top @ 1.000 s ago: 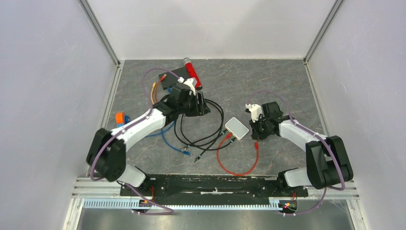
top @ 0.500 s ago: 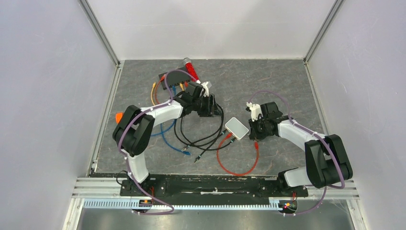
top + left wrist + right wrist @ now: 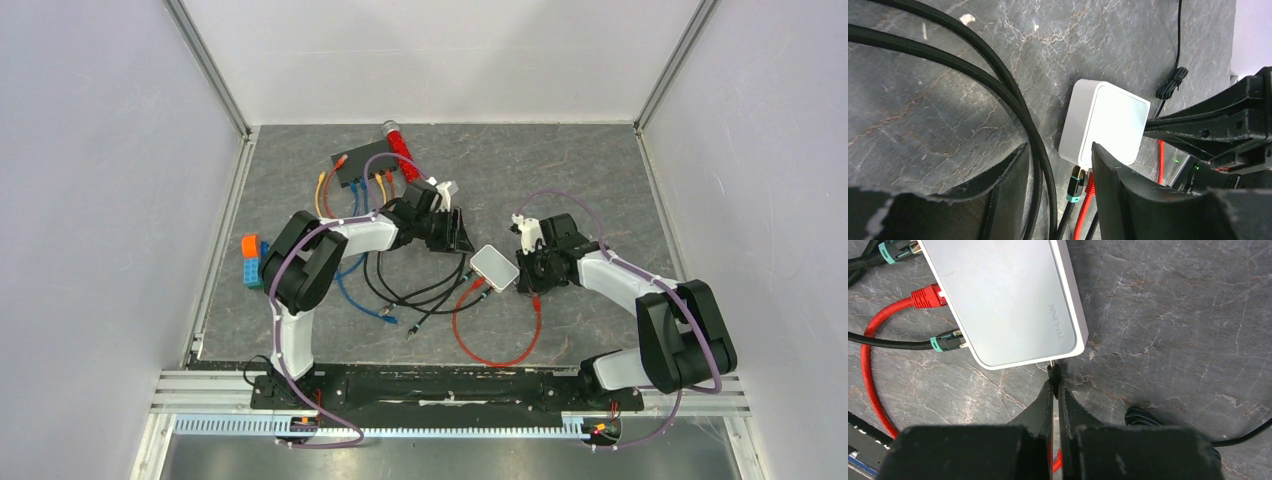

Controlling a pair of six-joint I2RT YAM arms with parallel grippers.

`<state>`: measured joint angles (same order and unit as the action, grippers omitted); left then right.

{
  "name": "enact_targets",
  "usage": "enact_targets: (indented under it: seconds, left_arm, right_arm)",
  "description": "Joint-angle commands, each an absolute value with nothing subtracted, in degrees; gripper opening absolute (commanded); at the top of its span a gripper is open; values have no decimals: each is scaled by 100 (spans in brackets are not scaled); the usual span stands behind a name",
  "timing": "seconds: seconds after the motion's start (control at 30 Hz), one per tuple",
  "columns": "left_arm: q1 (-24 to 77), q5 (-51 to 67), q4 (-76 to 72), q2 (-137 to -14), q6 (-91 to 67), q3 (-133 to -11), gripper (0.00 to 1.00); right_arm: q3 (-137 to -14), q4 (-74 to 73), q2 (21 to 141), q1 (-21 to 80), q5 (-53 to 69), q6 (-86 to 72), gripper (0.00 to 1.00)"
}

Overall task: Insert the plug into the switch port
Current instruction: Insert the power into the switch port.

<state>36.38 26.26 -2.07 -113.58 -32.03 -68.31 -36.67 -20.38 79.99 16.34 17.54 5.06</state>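
Coloured cables (image 3: 322, 192) plug into the flat black switch box (image 3: 355, 163); a red plug (image 3: 928, 296) sits in the white rounded-square box (image 3: 1003, 295). Left gripper (image 3: 1059, 150) gapes, right gripper (image 3: 1054, 375) is pinched closed.

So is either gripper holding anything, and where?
Left gripper: open, empty. Right gripper: shut, fingertips pinching a small dark tip at the white box's corner; unclear what.

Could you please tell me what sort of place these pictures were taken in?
Probably a lab robot test cell: plain white panel walls enclose a grey stone-patterned tabletop strewn with a flat black rectangular network switch, a white rounded-square box and a looping red cable.
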Motion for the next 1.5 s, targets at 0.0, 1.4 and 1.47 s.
enact_targets:
  seconds: [0.0, 1.4, 1.47]
  left_arm:
    - [3715, 2981, -527, -11539, -2879, -7099, 54]
    - [3964, 3436, -97, -11968, -2029, -7493, 49]
    - [3965, 3295, -245, -11833, -2177, -7494, 49]
  right_arm:
    - [-3745, -1998, 7897, 1696, 1888, 505, 0]
    - [-4056, -1781, 7908, 1767, 1135, 1360, 0]
    - [-4084, -1775, 7967, 1764, 1125, 1402, 0]
